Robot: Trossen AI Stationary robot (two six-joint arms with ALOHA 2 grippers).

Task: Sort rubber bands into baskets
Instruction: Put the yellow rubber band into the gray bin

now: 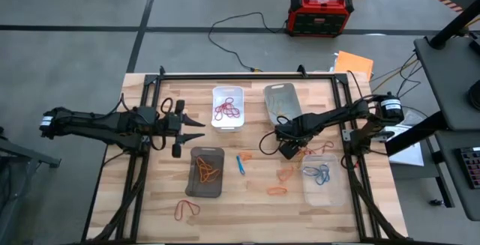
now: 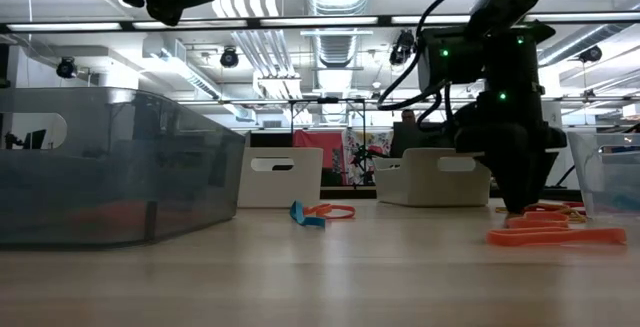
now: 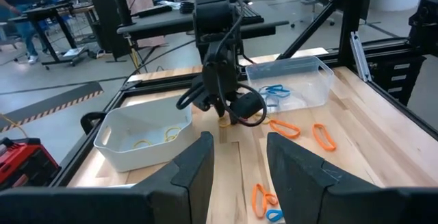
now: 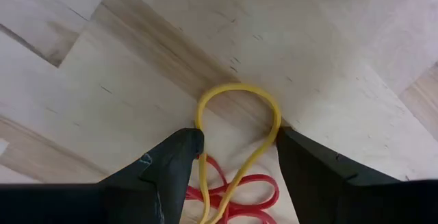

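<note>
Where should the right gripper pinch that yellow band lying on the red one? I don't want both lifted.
Probably at the rounded top of the yellow band, coming straight down. That arc lies flat on bare table, clear of the red band crossing its lower half. The right gripper already straddles it, fingers open either side.

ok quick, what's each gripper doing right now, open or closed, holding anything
Left gripper: open, empty, hovering beside the white basket.
Right gripper: down at the table, fingers either side of a yellow rubber band, not clamped shut.
</note>
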